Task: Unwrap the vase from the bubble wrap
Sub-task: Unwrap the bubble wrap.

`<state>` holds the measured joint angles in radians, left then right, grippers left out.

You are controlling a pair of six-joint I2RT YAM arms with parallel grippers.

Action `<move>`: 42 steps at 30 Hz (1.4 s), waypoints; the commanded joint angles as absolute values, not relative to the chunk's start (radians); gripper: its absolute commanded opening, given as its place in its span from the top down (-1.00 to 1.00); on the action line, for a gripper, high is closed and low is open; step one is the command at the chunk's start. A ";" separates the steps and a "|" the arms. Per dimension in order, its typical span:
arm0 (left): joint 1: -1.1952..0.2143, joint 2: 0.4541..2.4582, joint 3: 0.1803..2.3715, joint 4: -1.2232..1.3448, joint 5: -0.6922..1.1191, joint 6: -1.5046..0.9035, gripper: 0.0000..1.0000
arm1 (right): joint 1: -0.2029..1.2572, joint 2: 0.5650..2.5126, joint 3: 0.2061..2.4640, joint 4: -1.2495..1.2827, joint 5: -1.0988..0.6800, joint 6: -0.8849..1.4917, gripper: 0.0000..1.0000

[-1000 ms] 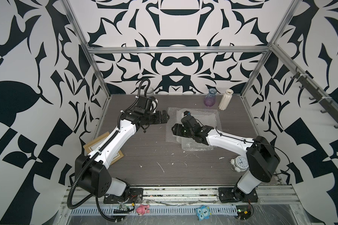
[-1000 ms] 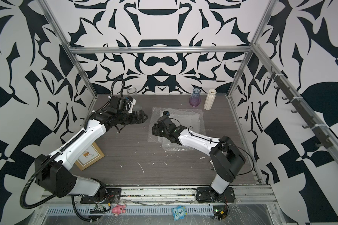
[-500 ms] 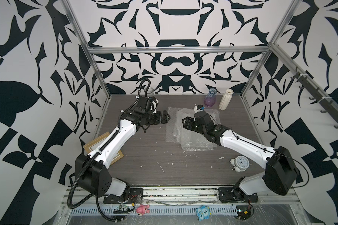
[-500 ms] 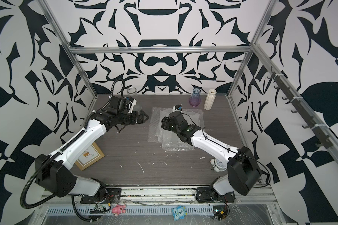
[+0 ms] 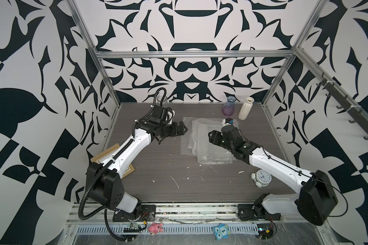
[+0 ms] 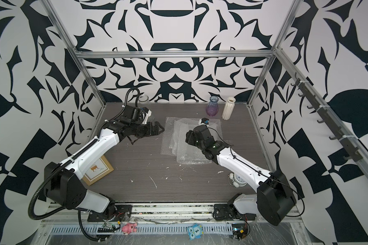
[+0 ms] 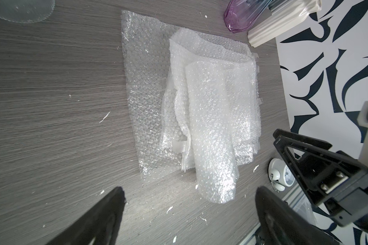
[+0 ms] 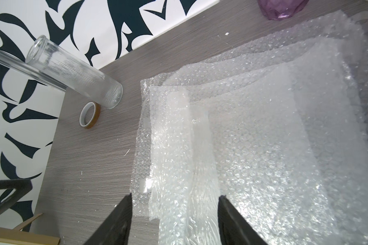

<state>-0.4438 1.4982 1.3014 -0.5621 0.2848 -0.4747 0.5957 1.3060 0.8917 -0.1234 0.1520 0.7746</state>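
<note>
right arm (image 5: 274, 163) has swung back from the far left side of the wrap (image 5: 200, 148) and now reaches in from the front right corner. left arm (image 5: 132, 146) has shifted slightly to the right.

by my reading the job is done or nearly so. the wrap lies as a loose pile of sheets at the back middle of the worktop (image 5: 179, 180). three bare vases stand along the back edge: a purple vase (image 5: 228, 108) and a cream vase (image 5: 245, 108) toward the back right corner, and a clear vase (image 5: 162, 99) toward the back left. one sheet is curled into a tube; it looks hollow, but i can't tell for sure.

the right gripper (image 8: 174, 197) hangs over the pile, jaws partly spread with nothing between them. i can't tell whether its tips touch the sheet. the left gripper (image 5: 185, 131) is spread wide and empty, just beside the pile's left edge.
</note>
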 commanded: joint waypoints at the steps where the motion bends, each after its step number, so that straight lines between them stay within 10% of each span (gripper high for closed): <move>1: -0.452 1.513 1.289 -0.551 0.311 -0.484 -0.99 | 0.583 1.266 0.876 -0.136 0.183 0.753 -0.30; 42: -0.597 1.652 1.333 -0.611 0.186 -0.419 -0.99 | 0.439 1.190 0.803 -0.119 0.066 0.645 -0.29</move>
